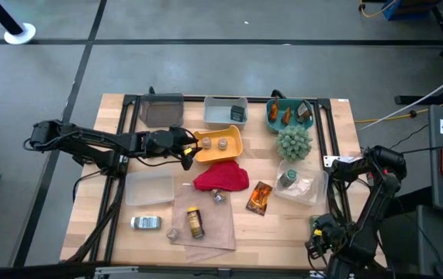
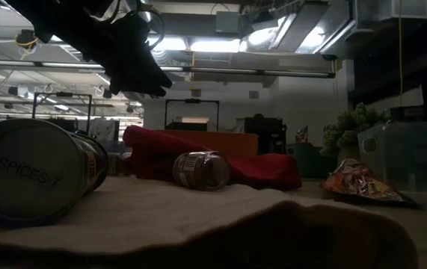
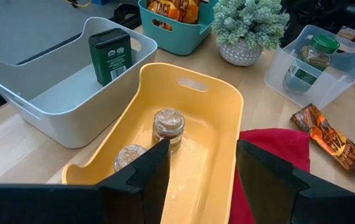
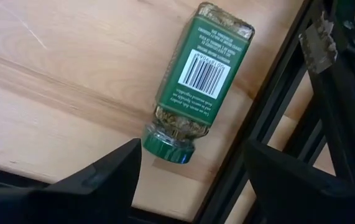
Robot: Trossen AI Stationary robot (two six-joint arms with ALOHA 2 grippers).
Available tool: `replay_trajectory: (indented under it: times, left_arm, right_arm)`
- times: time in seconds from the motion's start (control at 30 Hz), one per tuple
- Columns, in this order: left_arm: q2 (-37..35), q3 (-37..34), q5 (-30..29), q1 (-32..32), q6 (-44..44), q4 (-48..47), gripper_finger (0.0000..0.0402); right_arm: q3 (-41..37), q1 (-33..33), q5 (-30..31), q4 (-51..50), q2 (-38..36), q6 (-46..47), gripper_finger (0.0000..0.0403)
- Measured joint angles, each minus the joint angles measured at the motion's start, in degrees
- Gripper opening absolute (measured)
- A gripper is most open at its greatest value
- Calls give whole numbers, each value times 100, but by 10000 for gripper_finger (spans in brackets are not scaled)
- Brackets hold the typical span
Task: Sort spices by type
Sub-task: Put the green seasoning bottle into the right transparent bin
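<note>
My left gripper (image 3: 202,150) hangs open and empty over the near end of a yellow bin (image 3: 227,124), which holds two tan-topped pots (image 3: 167,126). My right gripper (image 4: 193,157) points down, open, near the table's near right corner (image 1: 320,232). It is above a green-lidded jar (image 4: 197,81) that lies on its side on the wood beside a black rail. Its fingers stand to either side of the lid end without touching it. Elsewhere on the table, a foil sachet (image 1: 260,198), a silver-capped jar (image 2: 202,170), a yellow-capped brown bottle (image 1: 195,222) and a tin (image 2: 34,179) lie loose.
Along the far edge stand a grey bin (image 1: 161,108), a pale bin (image 3: 53,93) holding a dark tin (image 3: 109,55), and a teal bin (image 1: 271,116) of sachets. A fuzzy plant (image 1: 294,143), a clear bin (image 1: 308,190) with a green-lidded jar, and a red cloth (image 1: 221,178) fill the middle.
</note>
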Motion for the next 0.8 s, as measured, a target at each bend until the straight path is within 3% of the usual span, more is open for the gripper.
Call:
replay_trajectory:
  times: [0.17,0.43,0.63,0.8]
  left_arm:
    - [0,0,-2,1,-26,-2,172]
    - [0,0,-2,0,-22,3,172]
    - [0,0,-2,-1,-22,-2,172]
    - [0,0,-2,1,-22,-16,172]
  right_arm:
    - [115,-40,84,-168,27,-9,280]
    - [621,-320,751,-653,48,-160,280]
    - [623,-457,672,-148,46,-1039,280]
    - [623,-446,617,-75,73,-1075,280]
